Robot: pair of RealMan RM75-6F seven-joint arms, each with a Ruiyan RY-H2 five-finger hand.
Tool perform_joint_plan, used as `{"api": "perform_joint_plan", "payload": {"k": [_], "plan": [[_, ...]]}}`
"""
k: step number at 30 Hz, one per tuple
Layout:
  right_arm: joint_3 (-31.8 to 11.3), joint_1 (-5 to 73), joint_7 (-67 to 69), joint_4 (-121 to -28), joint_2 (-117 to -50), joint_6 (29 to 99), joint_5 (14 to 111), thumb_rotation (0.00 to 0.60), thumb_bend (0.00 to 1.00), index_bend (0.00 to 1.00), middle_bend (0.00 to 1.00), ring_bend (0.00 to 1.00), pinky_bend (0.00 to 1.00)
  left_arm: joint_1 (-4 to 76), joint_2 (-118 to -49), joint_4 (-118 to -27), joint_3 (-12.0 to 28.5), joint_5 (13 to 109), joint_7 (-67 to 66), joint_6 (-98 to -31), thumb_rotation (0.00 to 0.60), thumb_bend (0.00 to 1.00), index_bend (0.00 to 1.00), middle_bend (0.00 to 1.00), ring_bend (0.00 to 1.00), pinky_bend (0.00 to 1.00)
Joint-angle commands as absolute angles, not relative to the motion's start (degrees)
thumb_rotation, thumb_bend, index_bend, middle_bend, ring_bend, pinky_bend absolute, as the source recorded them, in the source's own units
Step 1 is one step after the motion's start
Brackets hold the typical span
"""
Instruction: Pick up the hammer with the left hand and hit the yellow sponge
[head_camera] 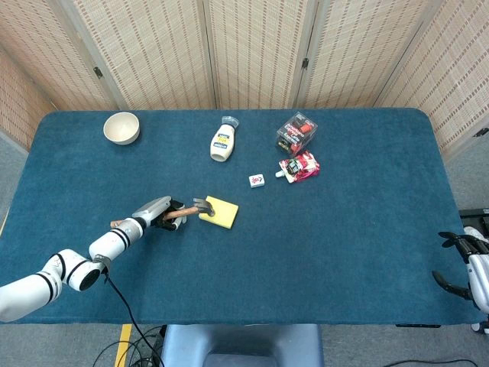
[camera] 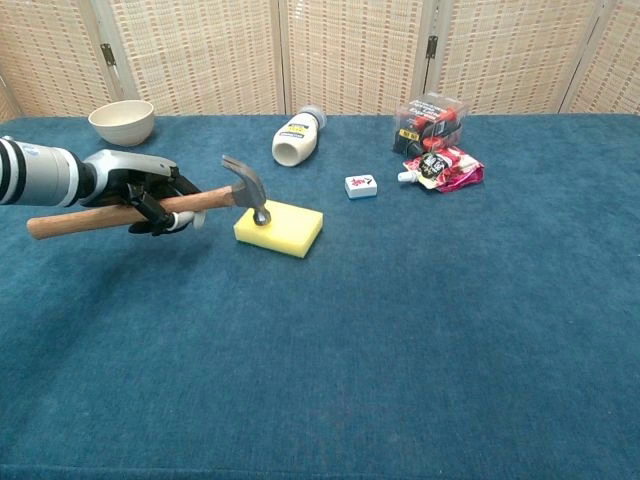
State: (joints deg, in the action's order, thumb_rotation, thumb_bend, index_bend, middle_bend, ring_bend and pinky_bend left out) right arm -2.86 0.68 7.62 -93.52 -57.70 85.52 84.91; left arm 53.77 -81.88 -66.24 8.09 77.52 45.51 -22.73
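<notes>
Gripped the hammer in the left hand, fingers wrapped round the wooden handle near its middle, the butt end sticking out toward the left edge of the chest view. Held the handle tilted slightly upward toward the head. Rested the steel face of the head on the near left corner of the yellow sponge, claw pointing up and back. Lay flat on the blue counter, that sponge, left of centre and just beside the left hand. Reached in from the lower left of the head view, white forearm stretched toward the sponge, left hand closed over the hammer.

Sat at the far right edge of the head view, the right hand, fingers over the counter's right edge and well apart from everything on it. Held nothing, fingers dark and apart.

Stood at the far left corner, a cream bowl. Lay on its side behind the sponge, a white bottle with a printed label. Sat between bottle and snack packet, a small white tile. Lay near the tile, to its right, a red and pink snack packet, with a clear plastic box just behind it.
</notes>
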Motion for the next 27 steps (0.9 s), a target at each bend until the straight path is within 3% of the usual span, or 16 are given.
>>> {"api": "perform_joint_plan", "payload": {"k": [1, 9, 18, 24, 27], "plan": [[-2.9, 0.8, 7.7, -93.4, -57.8, 85.5, 85.1, 0.600, 0.13, 0.26, 0.39, 0.23, 0.27, 52.7, -79.2, -68.9, 8.9, 78.4, 48.3, -24.1, 0.600, 0.72, 0.77, 0.85, 0.72, 0.87], [-2.9, 1.0, 8.0, -93.2, -58.0, 85.4, 85.6, 0.600, 0.13, 0.26, 0.39, 0.23, 0.27, 50.4, -75.4, -72.6, 7.1, 83.5, 52.4, -28.5, 0.600, 0.72, 0.77, 0.85, 0.72, 0.87], [-2.7, 0.7, 7.9, -93.3, -58.0, 85.8, 85.6, 0.600, 0.13, 0.26, 0.39, 0.23, 0.27, 47.7, -76.2, -71.2, 2.5, 88.5, 48.1, -35.4, 0.600, 0.72, 0.74, 0.84, 0.70, 0.84], [-2.7, 0.8, 7.6, -93.6, -58.2, 85.7, 85.9, 0.600, 0.13, 0.26, 0.39, 0.23, 0.27, 46.9, -77.3, -69.6, -0.1, 91.8, 48.9, -40.0, 0.600, 0.71, 0.63, 0.72, 0.52, 0.65], [-2.7, 0.7, 7.5, -93.7, -58.2, 85.8, 85.9, 0.600, 0.13, 0.26, 0.39, 0.23, 0.27, 47.1, -77.6, -68.2, -1.1, 93.1, 47.4, -41.1, 0.600, 0.66, 0.50, 0.55, 0.36, 0.46]]}}
